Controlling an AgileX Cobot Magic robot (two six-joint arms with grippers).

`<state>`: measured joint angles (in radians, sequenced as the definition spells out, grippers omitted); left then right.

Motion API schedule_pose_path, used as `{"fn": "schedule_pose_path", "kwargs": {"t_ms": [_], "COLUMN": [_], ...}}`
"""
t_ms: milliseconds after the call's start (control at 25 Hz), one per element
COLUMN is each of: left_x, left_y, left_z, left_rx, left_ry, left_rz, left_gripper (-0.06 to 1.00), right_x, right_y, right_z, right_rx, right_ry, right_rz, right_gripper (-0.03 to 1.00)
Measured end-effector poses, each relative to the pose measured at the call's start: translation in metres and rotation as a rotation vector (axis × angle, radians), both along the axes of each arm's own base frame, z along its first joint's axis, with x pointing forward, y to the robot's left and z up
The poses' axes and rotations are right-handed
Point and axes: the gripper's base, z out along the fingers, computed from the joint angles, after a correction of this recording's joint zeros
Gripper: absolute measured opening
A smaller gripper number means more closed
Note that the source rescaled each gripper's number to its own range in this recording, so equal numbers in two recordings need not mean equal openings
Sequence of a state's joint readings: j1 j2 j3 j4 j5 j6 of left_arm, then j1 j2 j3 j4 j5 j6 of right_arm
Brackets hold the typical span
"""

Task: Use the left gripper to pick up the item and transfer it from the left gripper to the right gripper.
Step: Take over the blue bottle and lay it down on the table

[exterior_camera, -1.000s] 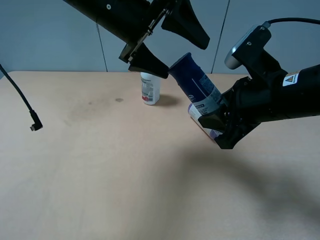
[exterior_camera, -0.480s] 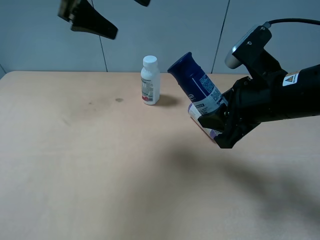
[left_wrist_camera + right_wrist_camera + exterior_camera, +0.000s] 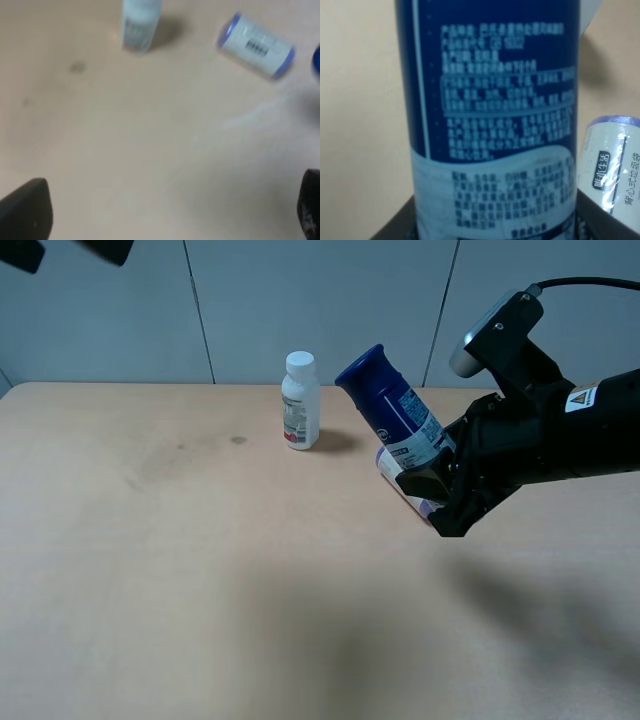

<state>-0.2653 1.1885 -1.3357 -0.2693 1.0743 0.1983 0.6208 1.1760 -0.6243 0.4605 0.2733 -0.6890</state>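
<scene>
The transfer step looked all but complete, judging from how things lay: the item (image 3: 392,405) sat in the right hand (image 3: 440,490), and the left hand (image 3: 167,214) was nowhere near it. In the high view the bottle hung above the surface (image 3: 200,590) at roughly 2 o'clock from its middle. It was tilted, with the dark blue cap aimed toward 11 o'clock and the white lower end of the label buried in the black claw. The right hand was clenched on that lower end; its wrist view showed the printed label filling the picture, with dark finger parts pressing in on either side at the base. The left hand was released. Its two wedge fingertips showed only at the edges of its own wrist view, spread wide, with nothing held between them. In the high view only scraps of it appeared, up in the 10 o'clock corner. A small white bottle (image 3: 300,400) stood upright near the far edge at about 12 o'clock, well apart from the item. A stubby can (image 3: 256,46) with purple rims lay on its side just beside the right hand. What the next move probably called for was little: a firm, steady grip low on a tall, tilted bottle, since a slip could drop it onto the can below.
</scene>
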Motion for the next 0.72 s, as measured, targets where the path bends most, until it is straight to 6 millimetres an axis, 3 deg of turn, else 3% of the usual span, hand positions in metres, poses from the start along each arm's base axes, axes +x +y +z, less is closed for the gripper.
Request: {"fn": "schedule_pose_path", "kwargs": {"t_ms": [320,560,720], "left_x": [-0.082,-0.15,-0.184], "left_y": [0.033,0.052,0.062], "left_z": [-0.06,-0.079,-0.092], "left_rx": [0.129,0.097,0.071], "left_ry": [0.032,-0.124,-0.243], "left_rz": [0.024,0.037,0.047], "left_gripper": [0.96,0.96,0.96], "right_x": [0.0,0.0,0.0], "right_y": [0.0,0.0,0.0], "right_z": [0.0,0.0,0.0], "right_rx": [0.001,0.002,0.002], "right_ry": [0.001,0.001,0.001], "right_rz": [-0.001,-0.001,-0.001], "right_gripper": [0.02,0.02,0.02]}}
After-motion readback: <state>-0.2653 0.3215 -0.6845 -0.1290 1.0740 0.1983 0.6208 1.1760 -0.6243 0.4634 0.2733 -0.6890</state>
